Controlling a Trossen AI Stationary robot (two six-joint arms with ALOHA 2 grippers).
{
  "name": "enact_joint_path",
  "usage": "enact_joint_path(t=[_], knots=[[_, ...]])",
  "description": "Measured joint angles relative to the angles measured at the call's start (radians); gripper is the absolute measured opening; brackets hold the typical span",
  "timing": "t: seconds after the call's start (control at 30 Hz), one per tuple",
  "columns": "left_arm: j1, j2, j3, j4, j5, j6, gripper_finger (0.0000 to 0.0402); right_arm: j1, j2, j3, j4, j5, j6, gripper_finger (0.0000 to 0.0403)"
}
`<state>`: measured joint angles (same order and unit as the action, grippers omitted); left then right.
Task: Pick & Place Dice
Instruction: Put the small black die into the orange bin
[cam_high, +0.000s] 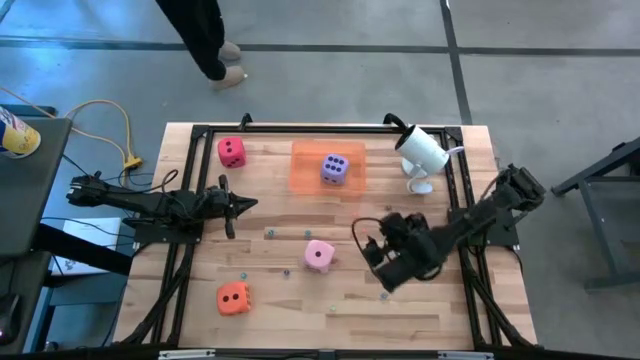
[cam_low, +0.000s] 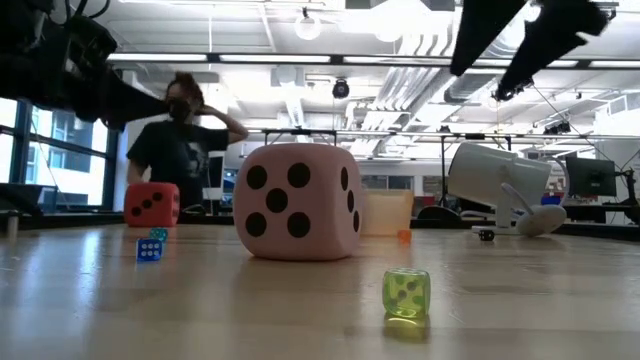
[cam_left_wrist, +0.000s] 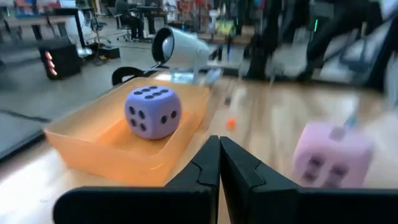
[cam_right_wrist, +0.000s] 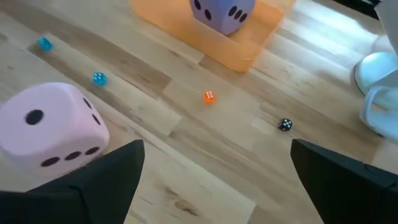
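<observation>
The light pink die (cam_high: 319, 255) rests on the wood near the table's middle and looms large in the low view (cam_low: 297, 202). My right gripper (cam_high: 366, 252) hovers open just to its right, touching nothing; its wrist view shows the pink die (cam_right_wrist: 50, 124) beside one finger. The purple die (cam_high: 334, 168) sits inside the translucent orange tray (cam_high: 305, 170). The red die (cam_high: 232, 151) lies at the far left, and the orange die (cam_high: 233, 298) lies near left. My left gripper (cam_high: 245, 205) is shut, waiting left of centre and pointing toward the tray (cam_left_wrist: 118, 149).
A white lamp-like object (cam_high: 420, 152) lies right of the tray. Several tiny dice are scattered on the wood, among them a green one (cam_low: 406, 292), a blue one (cam_low: 148, 248), an orange one (cam_right_wrist: 209, 96) and a black one (cam_right_wrist: 284, 124). A person (cam_low: 180, 140) stands beyond the far edge.
</observation>
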<state>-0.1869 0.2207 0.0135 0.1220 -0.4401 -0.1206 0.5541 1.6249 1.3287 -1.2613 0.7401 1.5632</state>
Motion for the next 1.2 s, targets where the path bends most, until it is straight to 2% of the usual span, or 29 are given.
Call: enact_joint_path(t=[0.1,0.13,0.27,0.4,0.5,0.63,0.73,0.83,1.0,1.2], knots=[[-0.001,0.001,0.0,0.013,0.018,-0.23,0.0001,0.05,0.0,-0.027,-0.025,0.04,0.07,0.0394],[-0.001,0.003,0.0,0.02,0.021,-0.262,0.0001,0.065,0.0,-0.037,-0.032,0.047,0.08,0.0394],[-0.001,0.003,0.0,0.037,0.02,-0.252,0.0001,0.108,0.0,-0.111,-0.042,0.046,0.149,0.0394],[-0.016,0.005,0.0,0.035,0.021,-0.263,0.0001,0.15,0.0,-0.229,-0.04,0.028,0.307,0.0394],[-0.032,0.005,0.0,0.026,0.021,-0.232,0.0001,0.194,0.001,-0.314,0.03,0.057,0.389,0.0394],[-0.05,0.01,0.0,0.011,0.021,-0.225,0.0001,0.226,0.001,-0.384,0.205,0.246,0.361,0.0394],[-0.057,0.013,0.0,0.063,0.022,-0.262,0.0001,0.235,0.001,-0.417,0.276,0.32,0.317,0.0394],[-0.073,0.012,0.0,0.194,0.042,-0.224,0.0001,0.229,0.001,-0.423,0.305,0.329,0.327,0.0394],[-0.091,0.012,0.0,0.311,0.134,0.01,0.0001,0.207,0.001,-0.423,0.385,0.331,0.293,0.0394],[-0.114,0.04,0.0,0.31,0.139,-0.072,0.0001,0.134,0.001,-0.422,0.497,0.282,0.262,0.0394]])
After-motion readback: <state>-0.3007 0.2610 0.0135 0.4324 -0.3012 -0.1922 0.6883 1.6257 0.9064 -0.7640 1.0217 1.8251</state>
